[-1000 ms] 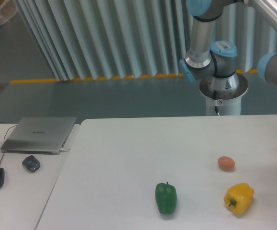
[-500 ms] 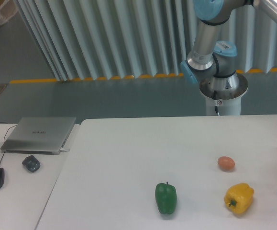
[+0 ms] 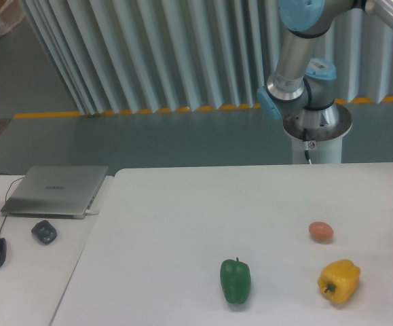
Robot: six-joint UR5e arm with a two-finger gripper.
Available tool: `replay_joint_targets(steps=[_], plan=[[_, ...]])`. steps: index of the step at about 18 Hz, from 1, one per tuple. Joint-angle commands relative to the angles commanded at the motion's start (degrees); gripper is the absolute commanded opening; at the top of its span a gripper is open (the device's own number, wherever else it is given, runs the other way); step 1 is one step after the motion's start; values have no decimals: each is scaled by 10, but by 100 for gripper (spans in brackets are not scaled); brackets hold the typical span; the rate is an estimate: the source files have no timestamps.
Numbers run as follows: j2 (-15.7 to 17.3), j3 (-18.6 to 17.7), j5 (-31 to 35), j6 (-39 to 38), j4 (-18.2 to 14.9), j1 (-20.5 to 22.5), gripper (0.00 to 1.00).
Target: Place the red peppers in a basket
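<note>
a green pepper (image 3: 235, 280), a yellow pepper (image 3: 339, 280) and a small orange egg-shaped thing (image 3: 321, 231) lie apart on the white desk (image 3: 182, 224). the pincer is out of frame, so i cannot tell its opening.

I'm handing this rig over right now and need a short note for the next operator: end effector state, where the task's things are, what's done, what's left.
End effector: out of frame; only the arm's base and elbow show behind the table, so its state is unknown.
On the table: green pepper, yellow pepper, small orange-pink egg-shaped thing.
No red pepper and no basket are in view, so whether the placing is done or left cannot be judged from this camera; locate both first.
</note>
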Motion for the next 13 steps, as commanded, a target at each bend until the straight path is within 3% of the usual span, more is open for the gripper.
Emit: replay_joint_targets(steps=[9,13], plan=[[17,-14,-22,-33,-10,-18,100],[30,-15,-21,-36,-55,-41,100]])
